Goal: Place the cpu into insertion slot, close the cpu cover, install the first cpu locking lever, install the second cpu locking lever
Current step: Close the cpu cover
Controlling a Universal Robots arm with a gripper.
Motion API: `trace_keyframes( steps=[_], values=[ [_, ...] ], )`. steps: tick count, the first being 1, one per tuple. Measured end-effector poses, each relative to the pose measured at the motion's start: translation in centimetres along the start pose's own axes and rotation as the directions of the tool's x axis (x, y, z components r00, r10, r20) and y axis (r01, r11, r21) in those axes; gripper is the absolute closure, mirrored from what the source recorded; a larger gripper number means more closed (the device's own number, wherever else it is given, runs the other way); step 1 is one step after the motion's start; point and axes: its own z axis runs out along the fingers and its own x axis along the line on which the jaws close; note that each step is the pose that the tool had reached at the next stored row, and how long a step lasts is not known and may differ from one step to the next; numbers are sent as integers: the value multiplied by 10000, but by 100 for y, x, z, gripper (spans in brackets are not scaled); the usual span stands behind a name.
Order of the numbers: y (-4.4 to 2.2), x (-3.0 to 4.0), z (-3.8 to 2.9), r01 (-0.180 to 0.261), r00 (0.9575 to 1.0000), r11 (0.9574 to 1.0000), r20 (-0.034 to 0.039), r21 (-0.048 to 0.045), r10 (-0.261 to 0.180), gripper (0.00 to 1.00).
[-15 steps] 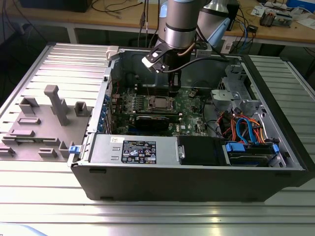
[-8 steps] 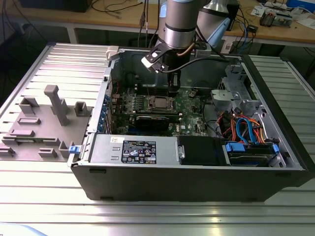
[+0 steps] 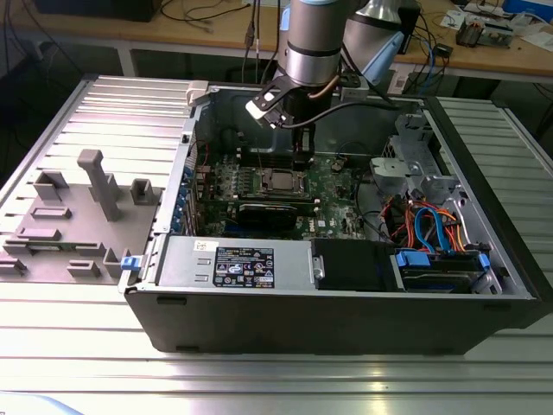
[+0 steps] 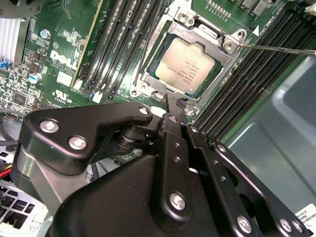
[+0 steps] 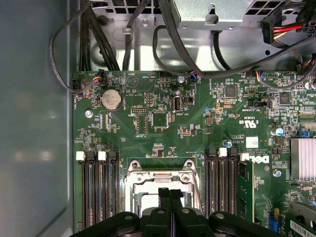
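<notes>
The cpu (image 4: pixel 185 64) lies flat in the insertion slot (image 4: pixel 141 85) on the green board, its pale face showing through the window of the cpu cover (image 4: pixel 219 35), which lies down over it. A thin locking lever rod (image 4: pixel 281 50) sticks out from one socket corner. My gripper (image 4: pixel 173 106) is shut, with nothing visible between its fingers, and its tips hover at the socket's edge just beside the cpu. In the first wrist view the gripper (image 5: pixel 170 192) stands over the socket frame (image 5: pixel 160 177). In the exterior view the gripper (image 3: pixel 302 156) hangs just behind the cpu (image 3: pixel 281 181).
Black memory slots (image 4: pixel 126 44) flank the socket on both sides. A black graphics card (image 3: pixel 272 213) lies in front of it. Cables and drive bays (image 3: pixel 432 233) fill the case's right end. The power supply (image 3: pixel 233 264) sits at the front. Grey fixtures (image 3: pixel 95 186) stand outside, at the left.
</notes>
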Motion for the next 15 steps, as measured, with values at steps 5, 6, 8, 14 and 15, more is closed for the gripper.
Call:
trace_keyframes(
  steps=[5, 6, 8, 14, 15],
  values=[
    [0, 0, 1, 0, 10000, 10000, -1, 0, 0, 89],
    [0, 0, 2, 0, 10000, 10000, 0, 0, 0, 89],
    [-2, 0, 3, -1, 10000, 10000, 0, 0, 1, 89],
    [-102, -1, 24, 30, 10000, 10000, -1, -1, -30, 89],
    [-127, 0, 38, 32, 10000, 10000, -3, -2, -32, 89]
  ],
)
